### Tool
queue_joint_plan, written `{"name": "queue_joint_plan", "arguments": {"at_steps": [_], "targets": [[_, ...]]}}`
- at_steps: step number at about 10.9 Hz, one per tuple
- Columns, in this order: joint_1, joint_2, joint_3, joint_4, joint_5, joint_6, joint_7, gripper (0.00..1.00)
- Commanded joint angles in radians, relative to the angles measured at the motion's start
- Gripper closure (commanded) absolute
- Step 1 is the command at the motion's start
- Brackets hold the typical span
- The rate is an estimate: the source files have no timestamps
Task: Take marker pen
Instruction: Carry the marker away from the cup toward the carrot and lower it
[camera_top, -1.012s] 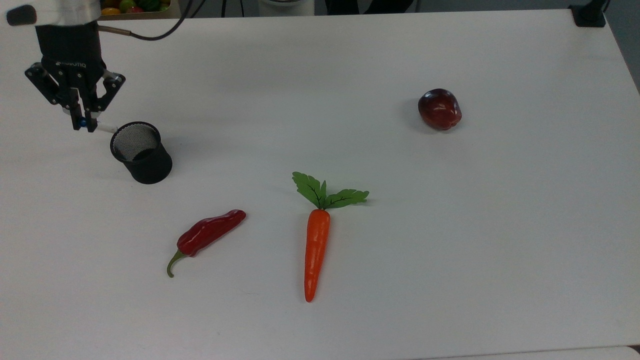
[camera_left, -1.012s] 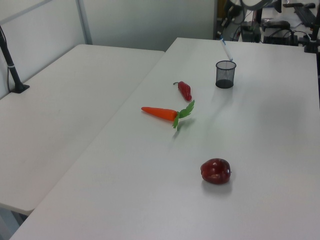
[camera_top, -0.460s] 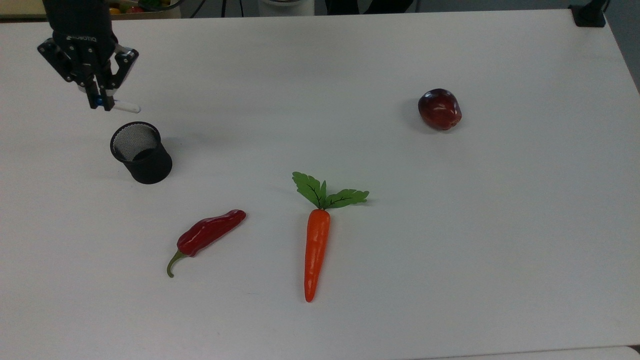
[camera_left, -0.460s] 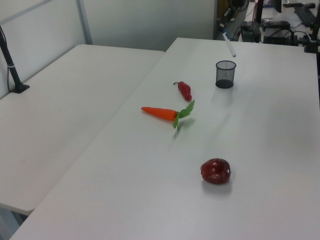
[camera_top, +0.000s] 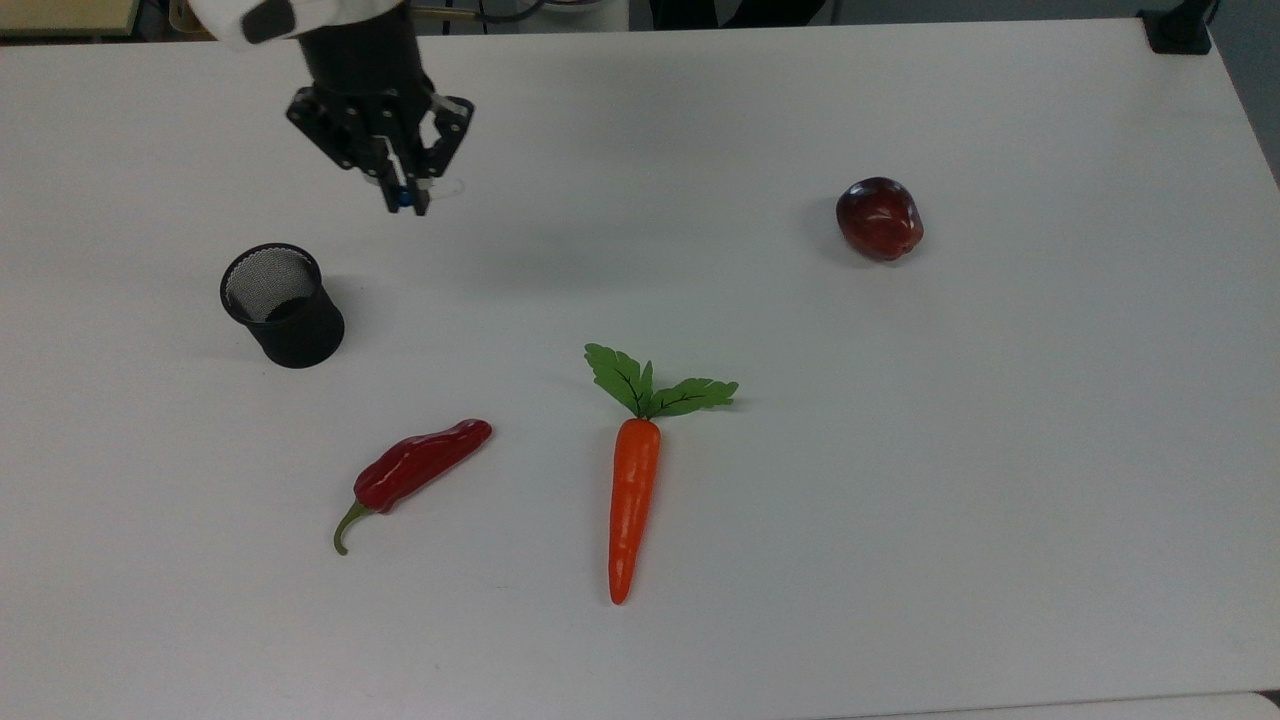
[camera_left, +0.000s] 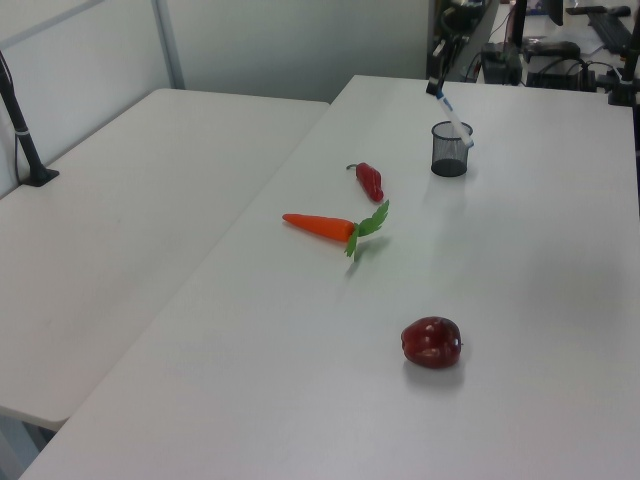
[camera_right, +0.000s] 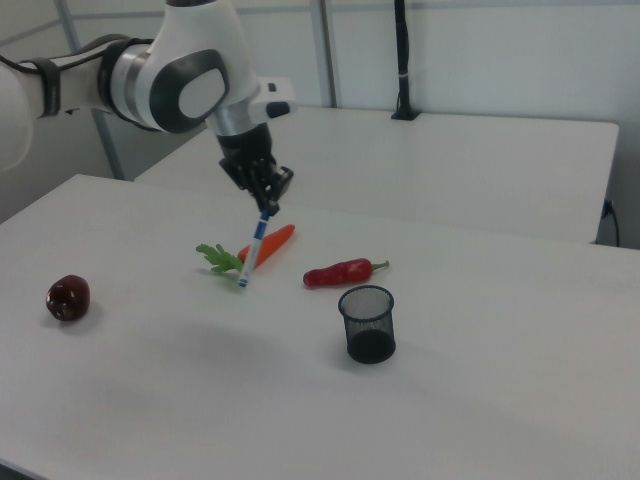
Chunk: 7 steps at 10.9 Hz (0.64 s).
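Above the worktop's far edge, we are carrying the pen (camera_right: 255, 250) clamped in our claw (camera_top: 403, 197), having lifted it clear of the cup (camera_top: 282, 305) and swung sideways; taking looks done. Seen from the right view, the pen is hanging nearly upright, which the top view foreshortens.

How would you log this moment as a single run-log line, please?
gripper: shut on marker pen | pen: airborne, out of mesh cup | carrot, chilli, apple: on table
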<state>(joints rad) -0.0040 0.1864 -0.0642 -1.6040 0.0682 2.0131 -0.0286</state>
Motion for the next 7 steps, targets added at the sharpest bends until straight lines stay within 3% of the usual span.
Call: {"name": "queue_joint_plan", "arguments": {"at_steps": [1,3,7], "targets": [[0.113,-0.024,-0.009,-0.030,-0.010,-0.101,0.100,0.83],[0.183,-0.022,-0.009,-0.039,-0.010,-0.180,0.128,0.83],[0.266,0.017,-0.009,-0.091,-0.010,-0.183,0.170,0.83]]}}
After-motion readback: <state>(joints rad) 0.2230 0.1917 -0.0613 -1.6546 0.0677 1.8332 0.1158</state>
